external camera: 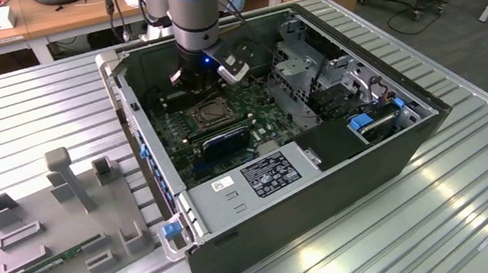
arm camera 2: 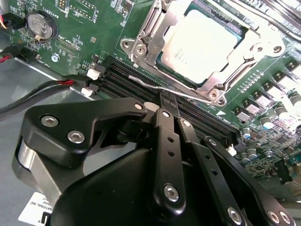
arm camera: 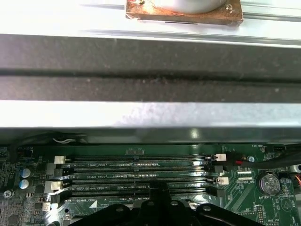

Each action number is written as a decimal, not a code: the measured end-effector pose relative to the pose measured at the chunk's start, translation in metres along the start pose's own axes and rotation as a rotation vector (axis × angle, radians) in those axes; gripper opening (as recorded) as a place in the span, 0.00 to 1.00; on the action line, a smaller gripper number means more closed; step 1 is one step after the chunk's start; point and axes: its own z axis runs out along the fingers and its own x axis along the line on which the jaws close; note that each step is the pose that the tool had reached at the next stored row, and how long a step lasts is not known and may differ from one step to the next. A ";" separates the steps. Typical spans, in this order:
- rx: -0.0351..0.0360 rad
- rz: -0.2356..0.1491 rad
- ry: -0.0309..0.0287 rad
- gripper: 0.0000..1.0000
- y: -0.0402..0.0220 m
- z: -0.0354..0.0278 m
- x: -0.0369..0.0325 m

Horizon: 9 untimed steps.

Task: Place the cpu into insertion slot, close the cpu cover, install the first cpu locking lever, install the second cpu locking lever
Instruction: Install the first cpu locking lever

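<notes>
Inside the open black computer case [external camera: 325,189], the silvery-tan square cpu [arm camera 2: 202,44] sits in the insertion slot [arm camera 2: 212,90], with the silvery frame cpu cover [arm camera 2: 150,33] seemingly down over its edges. The black jaws, closed together, appear to touch the thin wire locking lever [arm camera 2: 146,84] alongside, likely to push it.

cpu [arm camera 2: 203,44] under cpu cover [arm camera 2: 151,37], beside memory slots [arm camera 2: 120,77]

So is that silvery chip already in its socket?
In. The cpu lies flat under the lowered cpu cover, whose frame overlaps its edges.
</notes>
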 end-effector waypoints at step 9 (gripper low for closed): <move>0.0000 -0.002 -0.0069 0.11 0.0003 -0.0017 0.0032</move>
